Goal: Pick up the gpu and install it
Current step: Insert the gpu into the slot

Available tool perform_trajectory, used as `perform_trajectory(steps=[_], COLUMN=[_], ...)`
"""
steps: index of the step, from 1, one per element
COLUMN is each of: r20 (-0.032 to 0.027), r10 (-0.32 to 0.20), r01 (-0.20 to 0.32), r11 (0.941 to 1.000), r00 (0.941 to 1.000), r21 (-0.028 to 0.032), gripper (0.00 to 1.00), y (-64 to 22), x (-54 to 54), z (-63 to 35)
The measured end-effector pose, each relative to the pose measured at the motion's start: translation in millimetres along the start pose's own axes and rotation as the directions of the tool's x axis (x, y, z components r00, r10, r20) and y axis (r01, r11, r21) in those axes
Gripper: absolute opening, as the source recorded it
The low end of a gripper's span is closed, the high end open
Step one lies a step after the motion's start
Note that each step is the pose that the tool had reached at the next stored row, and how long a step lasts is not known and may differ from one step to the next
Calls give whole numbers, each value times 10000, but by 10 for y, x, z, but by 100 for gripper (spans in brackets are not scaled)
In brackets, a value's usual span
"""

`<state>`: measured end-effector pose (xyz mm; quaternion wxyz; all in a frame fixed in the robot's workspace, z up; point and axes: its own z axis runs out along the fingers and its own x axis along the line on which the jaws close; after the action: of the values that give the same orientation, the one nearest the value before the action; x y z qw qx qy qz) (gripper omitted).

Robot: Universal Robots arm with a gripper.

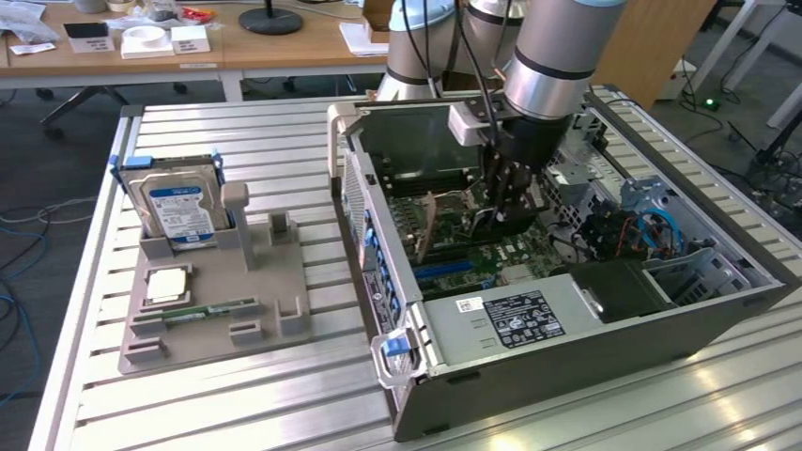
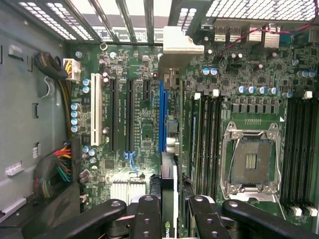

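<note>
Around: hard drive [image 1: 176,209] stood and memory stick [image 1: 207,310] lay in holder [image 1: 207,340], frame left.
Case [image 1: 602,366]: held motherboard [image 2: 144,124] with bare slots [image 2: 113,114].
End effector [image 2: 172,219]: clamped the gpu [image 2: 168,184] above them.

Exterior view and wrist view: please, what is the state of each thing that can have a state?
gpu: held on edge by the hand, inside the computer case.
hand: shut on the gpu.
computer case: open, with the open side up.
CPU socket: empty.
hard drive: upright in the grey holder.
memory stick: lying in the grey holder.
</note>
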<state>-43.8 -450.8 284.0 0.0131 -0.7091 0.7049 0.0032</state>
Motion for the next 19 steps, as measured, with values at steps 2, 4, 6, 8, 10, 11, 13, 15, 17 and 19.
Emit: perform_trajectory(steps=[2,4,6,8,10,11,13,15,17,19], r20=[0,0,0,0,0,0,0,0,0,0], r10=[0,-1,-1,0,1,0,2,1,1,1], r01=[0,1,1,0,-1,0,-2,-1,-1,-1], r11=[10000,10000,10000,10000,10000,10000,10000,10000,10000,10000], r00=[10000,10000,10000,10000,10000,10000,10000,10000,10000,10000], r21=[2,2,1,1,1,1,2,3,5,6], gripper=[26,26,26,26,26,26,26,26,26,26], y=[16,23,26,26,27,27,31,42,59,61], x=[0,7,15,16,16,17,16,16,16,16], z=[0,0,3,7,7,7,7,7,6,7])
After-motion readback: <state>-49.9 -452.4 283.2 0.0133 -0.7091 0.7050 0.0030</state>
